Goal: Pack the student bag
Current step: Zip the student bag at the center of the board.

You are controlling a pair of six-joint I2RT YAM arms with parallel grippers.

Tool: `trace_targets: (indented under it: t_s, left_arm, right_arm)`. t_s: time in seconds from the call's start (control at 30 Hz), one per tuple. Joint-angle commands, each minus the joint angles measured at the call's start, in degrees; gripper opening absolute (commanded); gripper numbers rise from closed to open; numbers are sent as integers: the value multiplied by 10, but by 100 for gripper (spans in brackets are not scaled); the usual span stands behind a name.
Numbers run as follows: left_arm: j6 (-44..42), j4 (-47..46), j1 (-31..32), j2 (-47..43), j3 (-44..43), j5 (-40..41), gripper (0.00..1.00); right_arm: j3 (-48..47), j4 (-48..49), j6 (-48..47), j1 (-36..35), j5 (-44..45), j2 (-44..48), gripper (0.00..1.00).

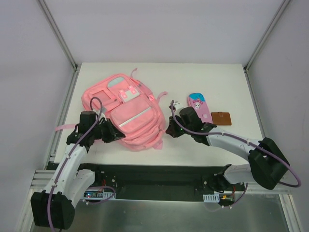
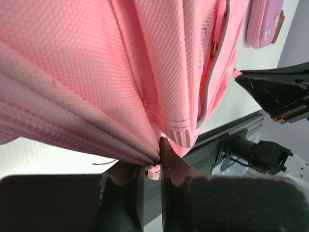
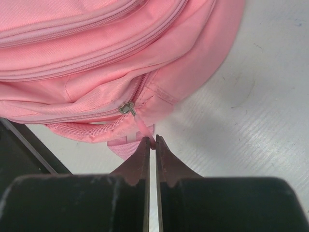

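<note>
Rightward of bag (image 1: 131,115) — pencil case (image 1: 200,106), wallet (image 1: 221,118).

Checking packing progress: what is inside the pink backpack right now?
Its interior cannot be seen: no opening shows on the student bag, and fabric covers everything. The pencil case and brown wallet lie outside it, on the table.

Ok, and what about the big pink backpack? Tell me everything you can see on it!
The pink backpack lies flat on the white table with its front pockets facing up. It looks like woven fabric, with a grey zip strip, white-and-pink buckle tabs, a mesh side and loose straps. The left gripper pinches a fold at its near edge. The right gripper pinches the pink ribbon pull of a side zip.
</note>
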State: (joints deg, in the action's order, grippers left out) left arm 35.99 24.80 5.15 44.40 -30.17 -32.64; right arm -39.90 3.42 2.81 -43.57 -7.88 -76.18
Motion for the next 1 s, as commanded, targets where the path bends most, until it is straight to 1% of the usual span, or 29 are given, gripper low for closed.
trace_targets:
  t_s: [0.0, 0.03, 0.07, 0.13, 0.17, 0.2, 0.23, 0.27, 0.3, 0.33, 0.4, 0.5, 0.53, 0.6, 0.63, 0.67, 0.7, 0.73, 0.77, 0.83, 0.93, 0.97]
  left_arm:
    - [-57, 10, -16, 23, -39, -47, 0]
    - [-67, 9, -16, 25, -44, -51, 3]
    - [-72, 10, -16, 24, -47, -49, 27]
    - [-78, 10, -16, 10, -52, -43, 24]
    - [-78, 10, -16, 3, -54, -38, 32]
    - [-78, 10, -16, -5, -58, -41, 56]
    - [-75, 10, -15, -9, -59, -46, 71]
    - [-72, 10, -15, -14, -59, -51, 81]
    - [-66, 10, -15, -21, -65, -61, 95]
    - [-54, 10, -15, -27, -67, -61, 99]
    - [-44, 10, -15, -58, -74, -53, 99]
    - [-1, 11, -9, -89, -67, -53, 99]
    - [38, 15, 11, -94, -61, -42, 99]
    - [106, 12, 73, -129, -25, 1, 99]
    - [167, 12, 113, -144, -14, 85, 99]
    - [194, 15, 193, -173, -2, 116, 99]
    - [222, 17, 220, -185, 21, 144, 99]
    - [271, 19, 245, -192, 33, 161, 99]
    - [292, 20, 279, -200, 42, 189, 99]
    - [328, 22, 314, -195, 57, 219, 99]
    - [354, 25, 372, -164, 43, 280, 99]
    - [365, 39, 387, -144, 37, 322, 99]
  right_arm:
    - [6, 4, 12, -3, 0, 18, 1]
    - [5, 4, 14, -6, -11, 18, 1]
    - [5, 2, 19, -9, -15, 19, 7]
    - [13, 7, 19, -8, -19, 24, 1]
    - [17, 18, 0, -8, -27, 24, 2]
    - [13, 19, -4, -7, -28, 17, 5]
    - [7, 12, -10, -8, -40, 10, 4]
    - [-9, 11, -17, -6, -54, -2, 1]
    - [-16, 8, -24, -7, -65, -10, 1]
    - [-24, 5, -23, -7, -88, -17, 0]
    - [-32, 8, -18, -12, -100, -34, 1]
    - [-20, 26, -6, -16, -82, -34, 1]
    - [-17, 28, 3, -18, -65, -32, 1]
    - [-11, 29, 7, -21, -51, -20, 1]
    - [-8, 29, 12, -23, -47, -17, 1]
    - [-7, 29, 16, -27, -43, -13, 1]
    - [-6, 29, 19, -29, -38, -12, 1]
    - [-4, 29, 22, -34, -29, -9, 1]
    - [-4, 28, 25, -42, -19, -3, 1]
    - [-1, 26, 33, -51, 6, 5, 1]
    - [3, 26, 44, -57, 25, 16, 1]
    - [6, 26, 47, -58, 28, 21, 1]
